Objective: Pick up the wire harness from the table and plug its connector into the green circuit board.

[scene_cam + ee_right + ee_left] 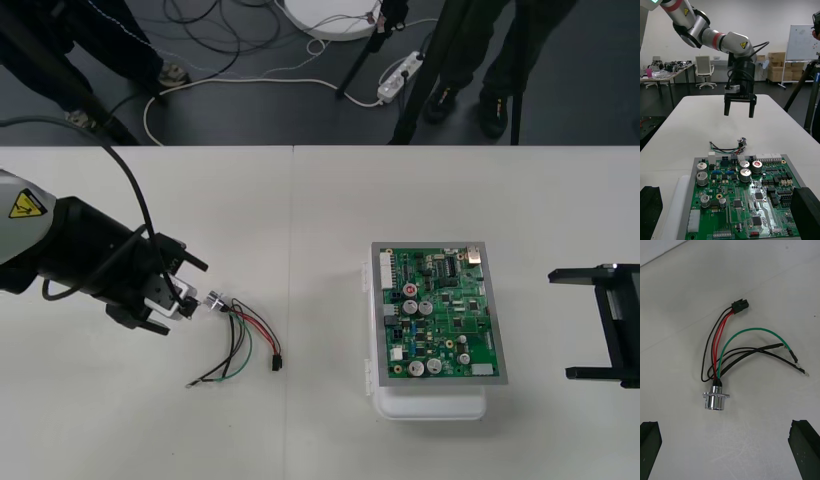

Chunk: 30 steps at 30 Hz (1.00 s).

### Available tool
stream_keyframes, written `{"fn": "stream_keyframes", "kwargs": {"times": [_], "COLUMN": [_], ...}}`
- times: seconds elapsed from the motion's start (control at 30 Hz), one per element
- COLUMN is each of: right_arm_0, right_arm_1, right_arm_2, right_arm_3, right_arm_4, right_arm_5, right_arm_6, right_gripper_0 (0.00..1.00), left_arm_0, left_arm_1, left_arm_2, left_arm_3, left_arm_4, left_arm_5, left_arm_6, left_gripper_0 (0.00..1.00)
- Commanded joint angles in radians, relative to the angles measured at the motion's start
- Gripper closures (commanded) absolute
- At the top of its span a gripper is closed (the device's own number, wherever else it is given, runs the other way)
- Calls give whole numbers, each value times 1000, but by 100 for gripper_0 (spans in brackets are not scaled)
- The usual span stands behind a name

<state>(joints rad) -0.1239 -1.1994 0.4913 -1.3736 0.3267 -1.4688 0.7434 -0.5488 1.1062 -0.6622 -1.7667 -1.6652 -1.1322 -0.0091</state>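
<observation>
left gripper [186, 298] open, above harness [714, 352] socket [716, 399] | long axis runs from socket toward plug [740, 307], boardward [440, 315] | left arm nearer; right gripper [560, 325] open, parked beyond board

Yellow hazard-triangle sticker [27, 206] on the left arm's silver link [10, 236], well behind the left gripper [186, 298]. Second sticker [744, 45] above that gripper's wrist. Print on the green circuit board [748, 204] too small to read.

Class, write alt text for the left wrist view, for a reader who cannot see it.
A wire harness lies loose on the pale table just ahead of the open left gripper, its round metal socket nearest the fingers. Red and black wires run from it to a small black plug.
</observation>
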Motion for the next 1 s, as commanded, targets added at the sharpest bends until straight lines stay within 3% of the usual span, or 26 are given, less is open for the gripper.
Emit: {"fn": "stream_keyframes", "kwargs": {"times": [0.03, 0.37, 0.67, 1.0], "right_arm_0": [-25, -29, -37, -49], "right_arm_1": [-45, -42, -35, -20], "right_arm_2": [53, 76, 78, 76], "right_arm_3": [1, 24, 45, 59], "right_arm_4": [-52, -117, -117, -118], "right_arm_5": [-22, -74, -84, -85], "right_arm_6": [54, 73, 166, 162], "right_gripper_0": [0, 0, 0, 0], "left_arm_0": [-99, -206, -290, -298], "left_arm_1": [21, 12, -2, -19], "left_arm_2": [-94, -270, -390, -447], "left_arm_3": [-33, -33, -43, -83], "left_arm_4": [-68, -183, -295, -508], "left_arm_5": [150, 276, 284, 282], "left_arm_6": [97, 155, 305, 463], "left_gripper_0": [0, 0, 0, 0]}}
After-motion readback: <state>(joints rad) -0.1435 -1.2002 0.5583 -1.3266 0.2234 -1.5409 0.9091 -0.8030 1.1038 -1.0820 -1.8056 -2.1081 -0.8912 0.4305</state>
